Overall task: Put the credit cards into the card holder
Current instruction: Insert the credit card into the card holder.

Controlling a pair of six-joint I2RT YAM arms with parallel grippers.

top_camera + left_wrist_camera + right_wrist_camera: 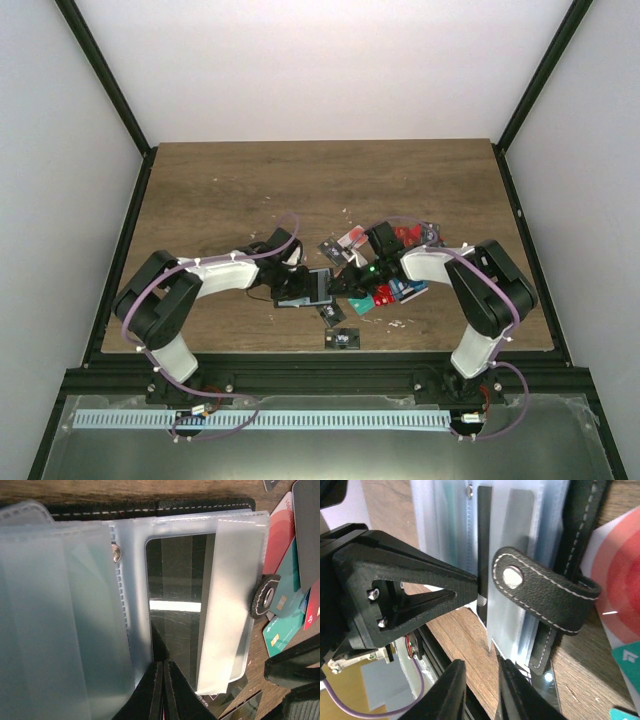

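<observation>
Card [175,605]: black, thin, stiff, slick; grip short edge.
Card holder [310,288]: floppy plastic sleeves [60,620].
Left pincer [163,690]: together on card edge.
Right pincer [481,692]: slightly apart, empty.

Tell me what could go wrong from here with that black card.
The glossy black card sits only partly inside the clear plastic sleeve of the black folding card holder; if the shut left pincer pushes askew, it may jam or buckle. The black snap tab lies across the sleeve and could snag. The right pincer stands open, so the sleeve may flop.
</observation>
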